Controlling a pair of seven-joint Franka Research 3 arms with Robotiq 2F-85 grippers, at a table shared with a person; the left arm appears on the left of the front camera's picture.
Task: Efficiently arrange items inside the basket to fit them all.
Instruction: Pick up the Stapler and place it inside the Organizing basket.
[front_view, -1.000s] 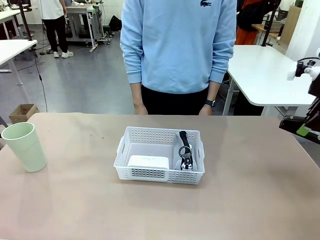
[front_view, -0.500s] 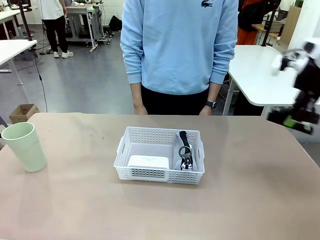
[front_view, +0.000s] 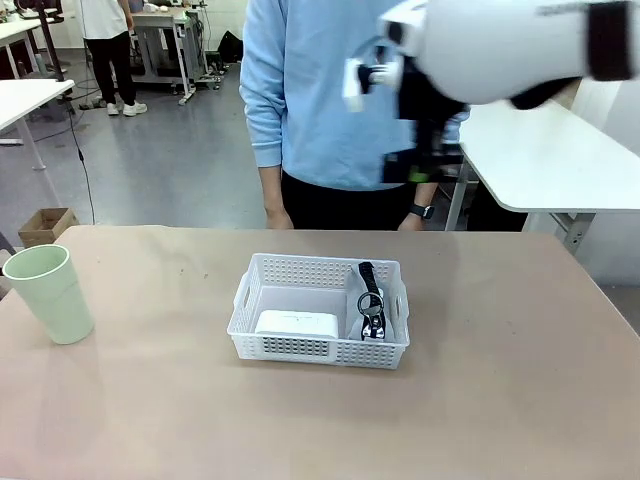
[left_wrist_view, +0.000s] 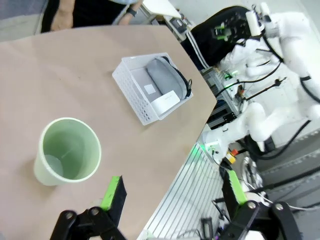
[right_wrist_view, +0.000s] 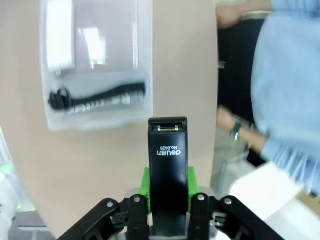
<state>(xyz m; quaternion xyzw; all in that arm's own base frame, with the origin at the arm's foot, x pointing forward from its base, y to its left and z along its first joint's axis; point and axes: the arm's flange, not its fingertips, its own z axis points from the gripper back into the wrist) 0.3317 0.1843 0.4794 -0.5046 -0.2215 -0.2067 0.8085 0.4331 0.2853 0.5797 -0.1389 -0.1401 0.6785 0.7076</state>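
firmly, the right gripper (right_wrist_view: 168, 186) clamps the black stapler (right_wrist_view: 167, 155) high over the table, near the white basket (front_view: 300, 347) holding the grey case (left_wrist_view: 164, 77) and white block (front_view: 297, 322). left gripper (left_wrist_view: 175, 190) gapes near the upright green cup (left_wrist_view: 67, 150).

Blurred basket (right_wrist_view: 100, 120), cropped at top edge

basket (front_view: 318, 348): perforated plastic | stapler (right_wrist_view: 168, 170): smooth black plastic | cup (front_view: 50, 295): matt
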